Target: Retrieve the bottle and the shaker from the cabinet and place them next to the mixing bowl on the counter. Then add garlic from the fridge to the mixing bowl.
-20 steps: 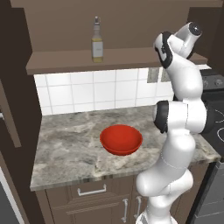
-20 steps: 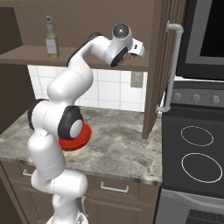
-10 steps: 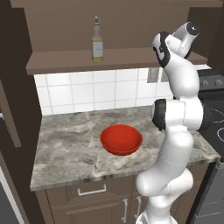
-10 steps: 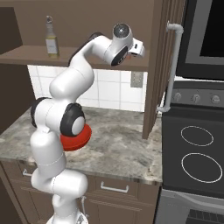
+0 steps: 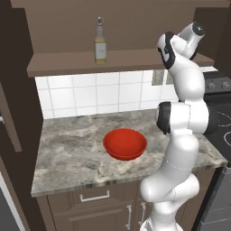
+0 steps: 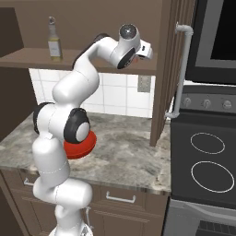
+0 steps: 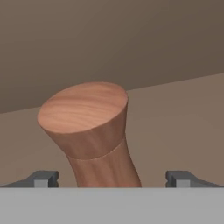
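You're on the shaker (image 7: 89,135) pickup: gripper (image 7: 112,178) is in the cabinet w/ jaws spread wide either side of it, not yet clamped. Next, close on the waist & lift clear; bottle (image 5: 100,42) is still on the shelf.

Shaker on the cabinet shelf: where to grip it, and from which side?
Grip the wooden shaker at its narrow waist, below the flared flat top. Come in slanting down from the open front of the shelf, as the gripper is lined up, one finger on each side. The flare above should help keep it from slipping down.
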Tool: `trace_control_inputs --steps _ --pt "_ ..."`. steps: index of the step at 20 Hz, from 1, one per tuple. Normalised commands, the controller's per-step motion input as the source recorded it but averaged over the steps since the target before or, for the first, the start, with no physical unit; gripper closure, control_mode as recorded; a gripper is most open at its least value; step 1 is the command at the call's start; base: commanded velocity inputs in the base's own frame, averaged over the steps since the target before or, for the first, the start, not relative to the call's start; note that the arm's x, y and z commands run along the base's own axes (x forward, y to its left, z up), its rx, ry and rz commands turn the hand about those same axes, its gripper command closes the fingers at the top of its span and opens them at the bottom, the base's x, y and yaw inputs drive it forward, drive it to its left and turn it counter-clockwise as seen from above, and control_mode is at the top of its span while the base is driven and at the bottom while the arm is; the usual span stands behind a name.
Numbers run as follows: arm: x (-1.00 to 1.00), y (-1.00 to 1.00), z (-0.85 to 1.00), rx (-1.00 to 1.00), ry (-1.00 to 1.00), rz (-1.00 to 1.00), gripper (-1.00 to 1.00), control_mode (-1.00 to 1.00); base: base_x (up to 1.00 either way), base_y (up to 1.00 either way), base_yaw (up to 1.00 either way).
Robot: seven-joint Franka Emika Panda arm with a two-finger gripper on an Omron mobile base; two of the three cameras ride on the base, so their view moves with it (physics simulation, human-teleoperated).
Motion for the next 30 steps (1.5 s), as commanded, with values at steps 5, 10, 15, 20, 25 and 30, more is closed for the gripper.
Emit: trace_control_inputs --steps 5,10,15,20,25,30 --pt "0.00 0.00 0.00 0.00 0.00 0.00 1.00 -1.00 0.00 0.00 0.00" --pt "0.00 0.00 0.00 0.00 0.00 0.00 1.00 -1.00 0.00 0.00 0.00" --pt "-0.03 0.00 0.00 0.00 -0.01 0.00 1.00 -1.00 0.00 0.00 0.00" --pt "-0.92 0.33 0.00 0.00 -0.12 0.08 1.00 -1.00 0.00 0.00 0.00" --pt "-1.00 0.45 0.00 0.00 -0.05 0.13 1.00 -1.00 0.00 0.00 0.00" --pt "-1.00 0.48 -0.01 -0.01 -0.02 0.14 1.00 -1.00 0.00 0.00 0.00"
